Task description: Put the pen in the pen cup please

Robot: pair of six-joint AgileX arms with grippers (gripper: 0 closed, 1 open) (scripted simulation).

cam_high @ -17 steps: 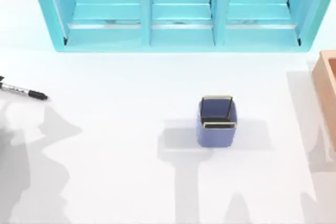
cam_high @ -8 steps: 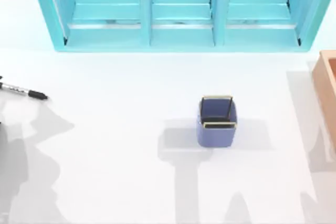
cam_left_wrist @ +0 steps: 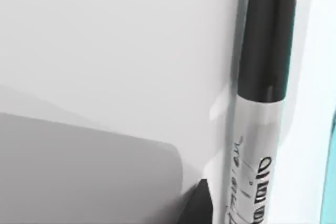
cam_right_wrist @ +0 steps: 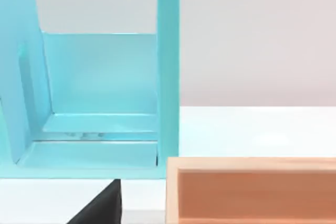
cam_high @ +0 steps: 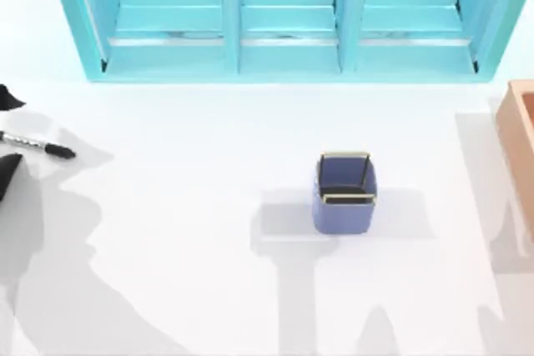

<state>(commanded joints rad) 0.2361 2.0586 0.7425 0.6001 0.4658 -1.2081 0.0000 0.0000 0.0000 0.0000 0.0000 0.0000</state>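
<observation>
My left end effector [cam_high: 5,135] sits at the desk's nine o'clock edge, spread wide, with one dark finger [cam_high: 8,97] on the shelf side of the pen [cam_high: 37,145] and the other on the near side. The fingers straddle the barrel and are not yet gripping it. The pen lies flat on the desk [cam_high: 183,273], black cap toward three o'clock; the left wrist view shows it just beside a fingertip [cam_left_wrist: 198,205].

The main risk, as I judge it, is the thin round barrel rolling or skidding when the fingers close, since the desk looks smooth and glossy. A grip far from the pen's middle could also let it tilt, which would make dropping it into the pen cup [cam_high: 345,193] harder. The cup is small, stands well apart near the desk's centre, and looks light enough to tip if clipped.

The desk is white and bare around the pen. A teal shelf unit [cam_high: 284,18] spans twelve o'clock, and an orange-brown box [cam_high: 519,135] sits at three o'clock. The right end effector [cam_right_wrist: 102,205] is near that box; I cannot tell its state.
</observation>
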